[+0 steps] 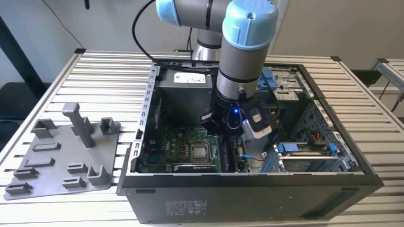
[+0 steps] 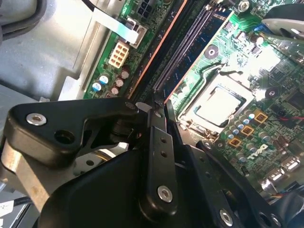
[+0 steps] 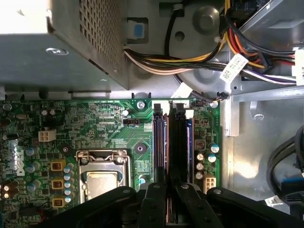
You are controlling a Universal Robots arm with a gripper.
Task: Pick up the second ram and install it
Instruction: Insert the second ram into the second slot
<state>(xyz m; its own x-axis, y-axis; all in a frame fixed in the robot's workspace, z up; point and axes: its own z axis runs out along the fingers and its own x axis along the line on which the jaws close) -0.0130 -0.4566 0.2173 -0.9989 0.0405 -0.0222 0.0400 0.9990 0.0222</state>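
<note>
The second ram [image 3: 166, 142] shows edge-on in both wrist views as a thin dark board with a copper-coloured edge [image 2: 159, 47]. It stands along the memory slots [image 3: 177, 142] beside the processor socket [image 3: 102, 178]. My gripper [image 3: 167, 190] is shut on one end of it, with its black fingers [image 2: 156, 142] pressed against both faces. I cannot tell whether the board is seated in a slot. In the exterior view the arm's wrist [image 1: 237, 113] reaches down into the open computer case [image 1: 353, 161] over the motherboard [image 1: 183, 151].
A grey plastic tray [image 1: 63, 156] with upright posts lies on the slatted table at the exterior view's left. Inside the case are the power supply [image 3: 52, 47], a bundle of cables [image 3: 190, 61] and blue drive clips [image 1: 296, 147]. The case walls stand close around the arm.
</note>
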